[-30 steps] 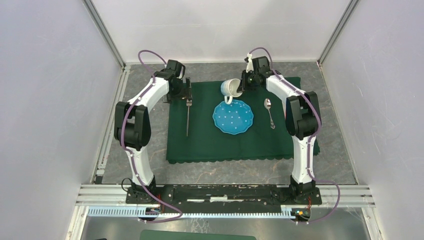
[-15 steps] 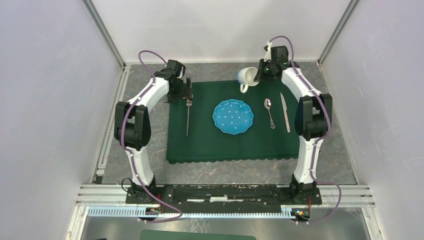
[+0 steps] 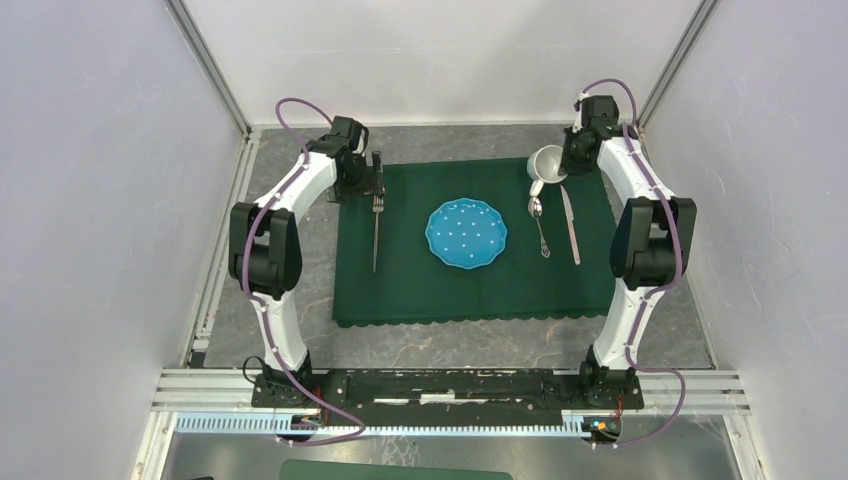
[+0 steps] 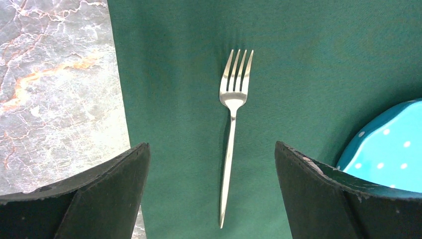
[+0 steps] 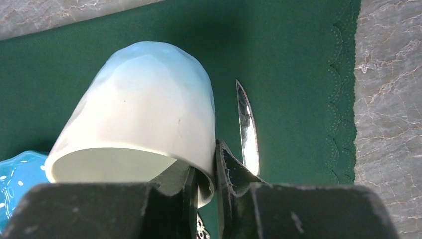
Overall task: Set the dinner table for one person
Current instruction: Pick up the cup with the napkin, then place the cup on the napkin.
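Dinner table (image 3: pixel 420 340): grey veined stone, running out on all sides past a green cloth (image 3: pixel 450 285). Blue dotted plate (image 3: pixel 466 234) sits at cloth centre, with a fork (image 4: pixel 230 144) at its 9 o'clock and a spoon (image 3: pixel 540 228) then a knife (image 3: pixel 570 225) at 3 o'clock. Right gripper (image 5: pixel 205 172) pinches the rim of a tilted white mug (image 5: pixel 144 114) at the plate's 1 o'clock, beside the knife tip. Left gripper (image 4: pixel 210 147) is spread wide above the fork, grasping nothing.

Dark green cloth (image 3: pixel 450 285), turquoise plate (image 3: pixel 466 234) dotted white, silver fork (image 4: pixel 233 124), white mug (image 5: pixel 144 114) shading pale blue, and grey dinner table (image 4: pixel 50 74) with pale and reddish-orange veins.
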Robot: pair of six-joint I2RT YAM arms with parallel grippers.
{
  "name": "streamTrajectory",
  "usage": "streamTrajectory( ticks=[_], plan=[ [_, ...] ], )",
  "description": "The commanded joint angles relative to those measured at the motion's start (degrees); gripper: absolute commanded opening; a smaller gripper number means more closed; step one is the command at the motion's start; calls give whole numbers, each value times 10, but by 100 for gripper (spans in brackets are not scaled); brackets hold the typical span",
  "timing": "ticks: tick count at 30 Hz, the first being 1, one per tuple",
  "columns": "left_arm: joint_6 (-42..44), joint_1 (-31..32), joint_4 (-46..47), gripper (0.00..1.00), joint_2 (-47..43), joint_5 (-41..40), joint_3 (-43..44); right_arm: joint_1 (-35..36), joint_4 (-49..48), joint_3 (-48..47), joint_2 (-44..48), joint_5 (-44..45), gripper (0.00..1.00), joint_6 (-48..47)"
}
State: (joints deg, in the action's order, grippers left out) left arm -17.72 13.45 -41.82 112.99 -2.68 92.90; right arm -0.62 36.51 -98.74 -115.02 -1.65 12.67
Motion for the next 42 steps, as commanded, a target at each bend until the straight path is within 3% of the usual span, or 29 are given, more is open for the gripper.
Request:
streamTrajectory(
  ticks=[1,13,42],
  plan=[
    [19,-4,5,100,6,9,25,-11,-19,-14,41,6,0,-3],
    [21,-15,5,100,8,19,26,-18,24,-63,2,23,0,0],
    [2,-26,16,100,-9,36,15,-18,-54,-52,-39,-12,0,38]
  ],
)
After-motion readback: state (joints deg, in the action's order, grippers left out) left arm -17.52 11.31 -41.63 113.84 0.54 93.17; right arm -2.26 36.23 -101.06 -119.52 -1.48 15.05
